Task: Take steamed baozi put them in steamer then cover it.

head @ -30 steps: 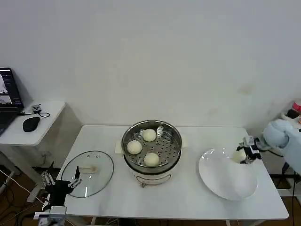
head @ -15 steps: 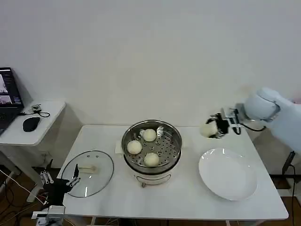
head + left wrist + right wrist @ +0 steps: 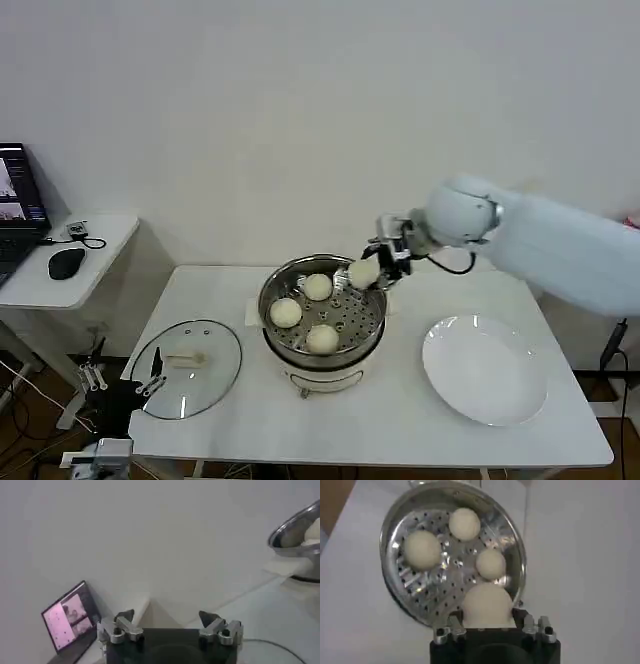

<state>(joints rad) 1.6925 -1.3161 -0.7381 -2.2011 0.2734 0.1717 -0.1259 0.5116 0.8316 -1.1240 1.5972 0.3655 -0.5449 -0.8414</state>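
The steel steamer point(image 3: 275, 290) stands mid-table with three baozi on its perforated tray point(image 3: 427, 592): one at the back point(image 3: 317, 287), one at the left point(image 3: 285, 313), one at the front point(image 3: 322, 339). My right gripper point(image 3: 372, 270) hovers over the steamer's back right rim, shut on another baozi point(image 3: 362, 272) point(image 3: 487, 605). The glass cover point(image 3: 187, 367) lies flat on the table left of the steamer. My left gripper point(image 3: 122, 378) waits open at the table's front left corner, beside the cover, its fingertips point(image 3: 125, 616) wide apart.
An empty white plate point(image 3: 485, 368) sits on the right of the table. A side desk at the left holds a laptop point(image 3: 18, 215) and a mouse point(image 3: 66, 263). A white wall runs behind the table.
My right arm lifted the baozi off the white plate and swung it left, from over the plate to above the steamer's rim. The left gripper drifted slightly.
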